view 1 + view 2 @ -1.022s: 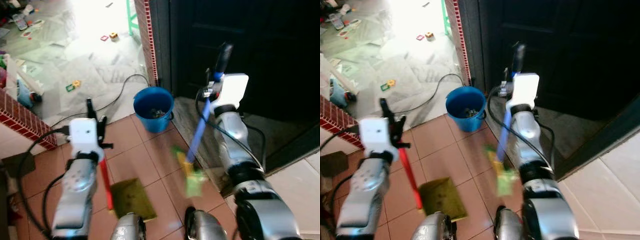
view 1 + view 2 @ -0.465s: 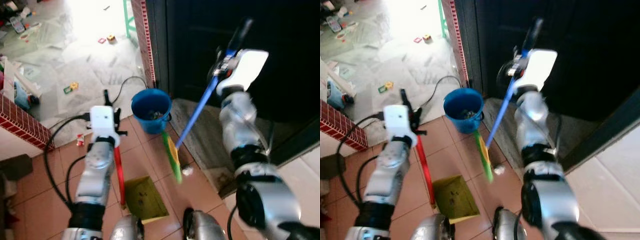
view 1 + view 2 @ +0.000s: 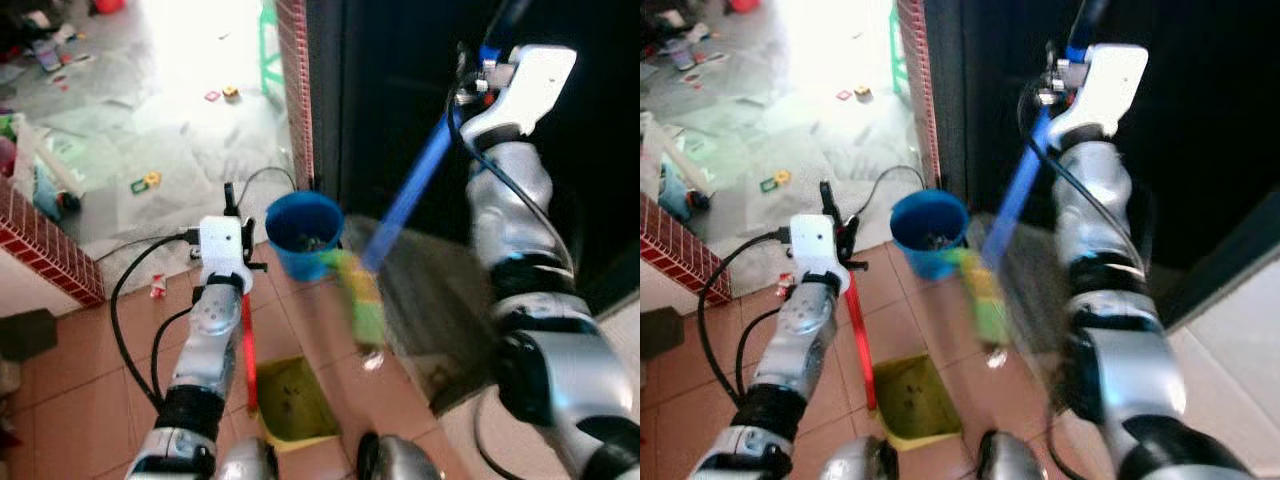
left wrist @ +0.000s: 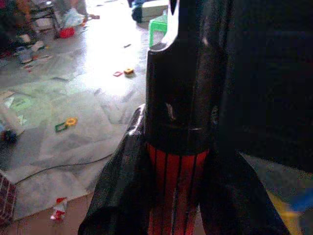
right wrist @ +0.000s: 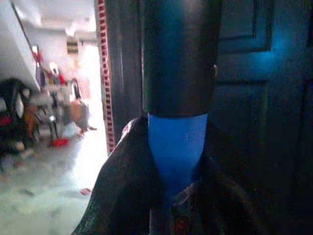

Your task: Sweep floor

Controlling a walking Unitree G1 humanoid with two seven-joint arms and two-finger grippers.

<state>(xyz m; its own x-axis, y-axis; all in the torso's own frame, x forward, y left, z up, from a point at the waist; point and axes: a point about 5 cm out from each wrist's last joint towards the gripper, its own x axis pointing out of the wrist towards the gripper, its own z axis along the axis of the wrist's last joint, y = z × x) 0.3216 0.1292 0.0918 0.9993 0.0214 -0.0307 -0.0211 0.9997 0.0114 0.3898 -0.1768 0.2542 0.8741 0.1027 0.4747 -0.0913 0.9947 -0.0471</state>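
Observation:
My right gripper (image 3: 480,68) is raised high before the dark door, shut on the blue broom handle (image 3: 415,205), also seen as a blue broom handle (image 5: 177,147) in the right wrist view. The green-yellow broom head (image 3: 357,300) hangs blurred above the tiles, just right of the blue bucket (image 3: 303,235). My left gripper (image 3: 232,212) is shut on the red dustpan handle (image 3: 246,350), which shows as a red dustpan handle (image 4: 176,186) in the left wrist view. The yellow-green dustpan (image 3: 297,400) rests on the floor near my feet. A small pale scrap (image 3: 372,358) lies beside it.
A black cable (image 3: 130,290) loops over the tiles at left. A low red brick wall (image 3: 45,255) stands at the far left and a brick pillar (image 3: 296,90) beside the dark door (image 3: 400,90). Toys (image 3: 145,182) and a green stool (image 3: 268,45) lie beyond.
My right arm has lifted the broom higher, and its head has swung up from the tiles toward the bucket. The left arm has reached forward with the dustpan. The camera has shifted.

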